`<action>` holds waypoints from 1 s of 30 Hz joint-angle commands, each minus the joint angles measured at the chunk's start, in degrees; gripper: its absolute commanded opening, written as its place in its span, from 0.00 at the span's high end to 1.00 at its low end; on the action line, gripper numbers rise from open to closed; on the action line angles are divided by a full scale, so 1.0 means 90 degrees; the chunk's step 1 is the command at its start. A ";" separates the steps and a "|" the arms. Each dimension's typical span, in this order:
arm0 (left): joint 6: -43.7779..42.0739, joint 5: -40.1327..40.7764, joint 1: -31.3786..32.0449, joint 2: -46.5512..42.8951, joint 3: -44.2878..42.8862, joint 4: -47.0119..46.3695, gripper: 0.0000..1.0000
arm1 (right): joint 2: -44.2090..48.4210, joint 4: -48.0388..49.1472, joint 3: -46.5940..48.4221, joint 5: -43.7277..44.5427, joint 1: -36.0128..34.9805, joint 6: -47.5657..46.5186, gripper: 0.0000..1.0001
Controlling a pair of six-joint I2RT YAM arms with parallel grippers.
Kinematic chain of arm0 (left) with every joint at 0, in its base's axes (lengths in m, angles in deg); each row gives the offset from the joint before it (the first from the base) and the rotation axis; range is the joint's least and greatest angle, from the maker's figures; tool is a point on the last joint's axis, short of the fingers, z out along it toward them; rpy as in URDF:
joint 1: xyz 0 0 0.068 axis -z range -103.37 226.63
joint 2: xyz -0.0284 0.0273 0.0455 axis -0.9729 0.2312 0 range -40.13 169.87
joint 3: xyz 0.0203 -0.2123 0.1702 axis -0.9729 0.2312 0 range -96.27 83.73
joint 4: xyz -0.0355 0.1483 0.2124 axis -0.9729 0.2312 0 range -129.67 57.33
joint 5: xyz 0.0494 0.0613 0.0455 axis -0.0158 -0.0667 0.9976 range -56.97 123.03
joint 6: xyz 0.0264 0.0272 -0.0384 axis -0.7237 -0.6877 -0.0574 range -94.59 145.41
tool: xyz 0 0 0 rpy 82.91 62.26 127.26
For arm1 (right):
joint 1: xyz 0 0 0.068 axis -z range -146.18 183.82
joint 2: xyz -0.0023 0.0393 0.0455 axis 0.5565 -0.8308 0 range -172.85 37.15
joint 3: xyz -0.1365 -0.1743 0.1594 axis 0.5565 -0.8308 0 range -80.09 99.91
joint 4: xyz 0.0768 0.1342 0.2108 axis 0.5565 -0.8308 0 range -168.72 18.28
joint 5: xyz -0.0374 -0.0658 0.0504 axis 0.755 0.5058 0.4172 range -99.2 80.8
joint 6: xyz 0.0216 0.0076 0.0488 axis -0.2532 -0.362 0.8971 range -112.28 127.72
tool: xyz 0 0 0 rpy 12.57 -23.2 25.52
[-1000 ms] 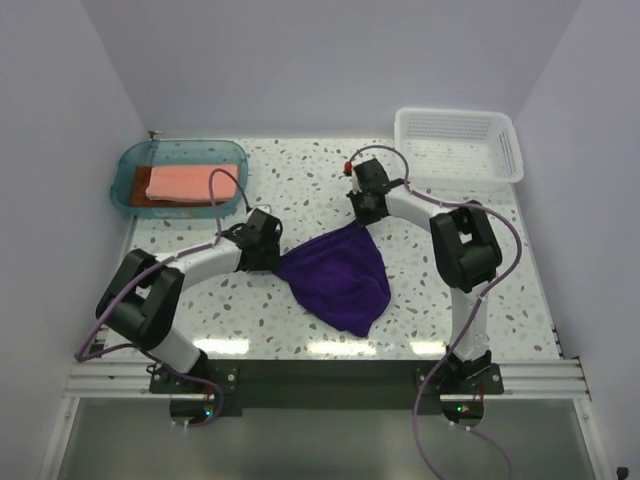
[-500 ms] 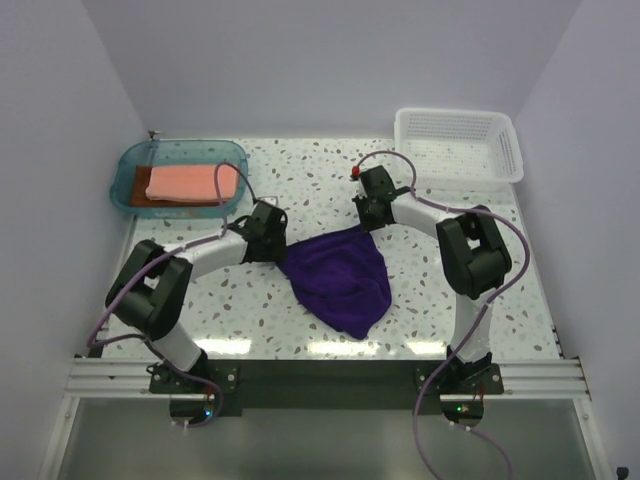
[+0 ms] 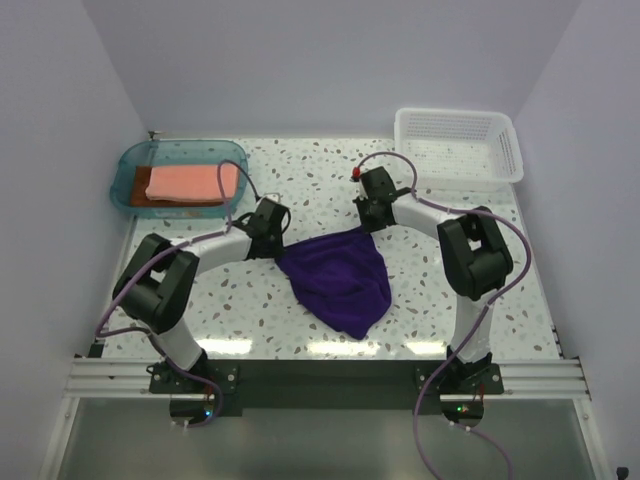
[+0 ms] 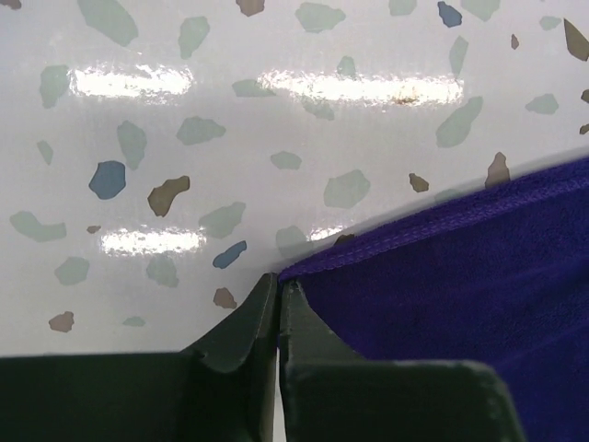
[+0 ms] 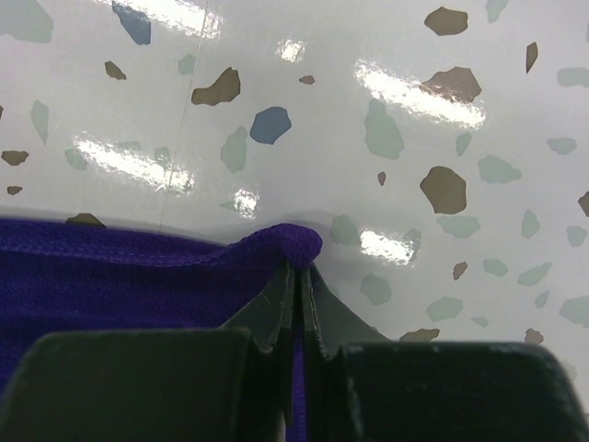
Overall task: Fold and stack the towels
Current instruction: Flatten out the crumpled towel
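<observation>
A purple towel (image 3: 338,280) lies spread and rumpled in the middle of the table. My left gripper (image 3: 272,243) is at its far left corner. In the left wrist view the jaws (image 4: 279,282) are shut, with the towel's hemmed corner (image 4: 442,276) running in at the tips. My right gripper (image 3: 368,224) is shut on the far right corner, and a nub of purple cloth (image 5: 296,243) bulges above the tips (image 5: 299,267). A folded salmon pink towel (image 3: 192,182) rests on a rust brown towel (image 3: 132,194) in the teal tray.
The teal tray (image 3: 128,160) stands at the back left. A white mesh basket (image 3: 458,145) stands at the back right. Glossy speckled tabletop (image 4: 276,138) surrounds the purple towel, and walls close in the back and sides.
The left arm slid right toward the towel's left corner and its jaws went from open to shut there. The right arm shifted slightly and kept its grip.
</observation>
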 commanded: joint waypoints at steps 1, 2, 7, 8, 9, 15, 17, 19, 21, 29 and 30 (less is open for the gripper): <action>-0.0115 0.0294 0.0060 0.0249 -0.0267 0.0179 1.00 | 0.0403 -0.0245 0.0123 0.0189 0.0013 -0.0034 1.00; -0.0213 0.0461 0.0050 0.0210 -0.0414 0.0393 1.00 | 0.0500 -0.0303 0.0298 0.0227 0.0013 -0.0053 1.00; -0.1314 0.1699 0.0040 -0.0102 -0.2119 0.0990 1.00 | 0.0881 -0.0743 0.1226 0.0569 0.0091 -0.0268 1.00; -0.1492 0.1877 0.0021 -0.0132 -0.2424 0.1116 1.00 | 0.0998 -0.0801 0.1643 0.0637 0.0140 -0.0336 1.00; -0.1822 0.2140 -0.0008 -0.0151 -0.3065 0.1185 1.00 | 0.1057 -0.0966 0.1879 0.0725 0.0160 -0.0365 1.00; -0.3072 0.2523 -0.0067 -0.0171 -0.5498 0.1255 1.00 | 0.1409 -0.1378 0.3891 0.1038 0.0374 -0.0590 1.00; -0.3309 0.2581 -0.0067 -0.0210 -0.5999 0.1186 1.00 | 0.1643 -0.1329 0.4398 0.1058 0.0394 -0.0678 1.00; -0.3563 0.2524 -0.0067 -0.0414 -0.6460 0.1079 1.00 | 0.1983 -0.1154 0.4576 0.1029 0.0394 -0.0746 1.00; -0.3894 0.2397 -0.0067 -0.0822 -0.6539 0.0796 1.00 | 0.2296 -0.0882 0.4577 0.0873 0.0394 -0.0959 1.00; -0.4647 0.0963 -0.0057 -0.2991 -0.5358 -0.0249 1.00 | 0.4423 -0.0051 0.3221 0.0131 0.0384 -0.1576 1.00; -0.4764 0.0574 -0.0067 -0.3390 -0.5164 -0.0279 1.00 | 0.4630 -0.0040 0.3133 0.0014 0.0394 -0.1615 1.00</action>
